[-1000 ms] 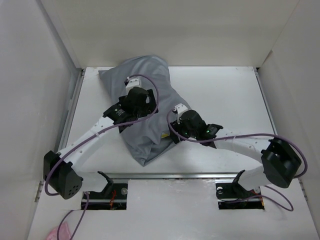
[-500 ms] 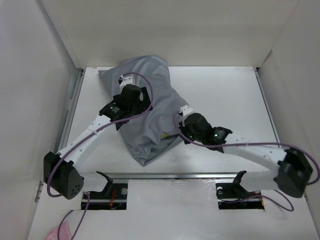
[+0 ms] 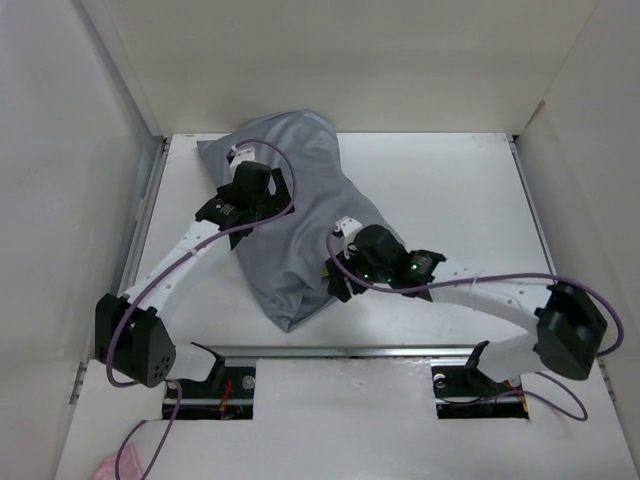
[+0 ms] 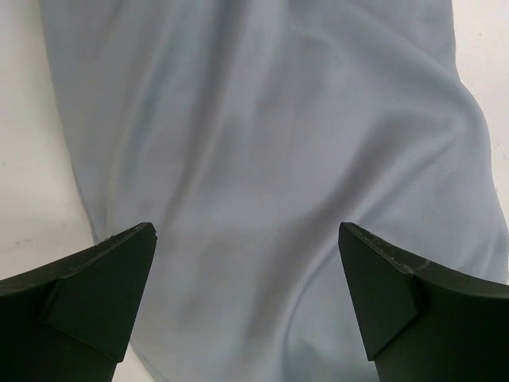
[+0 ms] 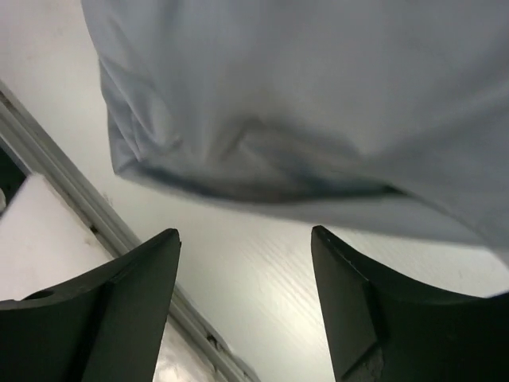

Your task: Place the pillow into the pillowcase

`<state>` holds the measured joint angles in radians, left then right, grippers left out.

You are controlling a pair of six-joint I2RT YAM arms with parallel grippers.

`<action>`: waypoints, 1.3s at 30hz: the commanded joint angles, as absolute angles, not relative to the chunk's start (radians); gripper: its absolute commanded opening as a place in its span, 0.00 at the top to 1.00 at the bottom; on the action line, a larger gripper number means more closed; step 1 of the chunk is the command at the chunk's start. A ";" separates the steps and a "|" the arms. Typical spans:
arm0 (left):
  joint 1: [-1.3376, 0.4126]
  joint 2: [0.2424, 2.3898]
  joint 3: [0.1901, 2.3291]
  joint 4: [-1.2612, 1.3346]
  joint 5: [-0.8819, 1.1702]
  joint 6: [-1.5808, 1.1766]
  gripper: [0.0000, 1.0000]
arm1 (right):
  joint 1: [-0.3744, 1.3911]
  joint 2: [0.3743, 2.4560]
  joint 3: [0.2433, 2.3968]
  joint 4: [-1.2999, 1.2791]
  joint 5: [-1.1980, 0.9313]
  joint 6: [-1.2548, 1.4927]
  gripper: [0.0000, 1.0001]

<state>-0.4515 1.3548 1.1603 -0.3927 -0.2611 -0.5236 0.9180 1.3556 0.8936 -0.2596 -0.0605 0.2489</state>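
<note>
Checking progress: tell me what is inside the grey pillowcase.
The pillowcase bulges as if filled, but only its grey fabric shows in the wrist views. Whatever fills it is covered; only a small yellow patch can be seen in the top view.

The pillowcase (image 3: 295,265) lies on the table (image 3: 450,200) (left of middle).

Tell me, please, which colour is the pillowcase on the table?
The pillowcase is plain grey, without any pattern; the left wrist view shows it best.
</note>
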 commanded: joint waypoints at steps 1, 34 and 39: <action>-0.428 1.342 1.204 -0.379 -0.258 -0.506 0.00 | 0.923 1.445 1.006 -0.081 -0.094 0.284 0.27; -0.348 1.405 1.325 -0.357 -0.233 -0.466 0.00 | 0.934 1.215 0.756 -0.646 0.083 0.595 0.47; -0.348 1.431 1.335 -0.379 -0.233 -0.466 0.00 | 0.934 1.103 0.949 -0.820 0.271 0.566 0.00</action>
<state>-0.3557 1.4342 1.2911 -0.3809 -0.2325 -0.4812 0.9249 1.1801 0.8124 -0.7429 0.1177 0.5682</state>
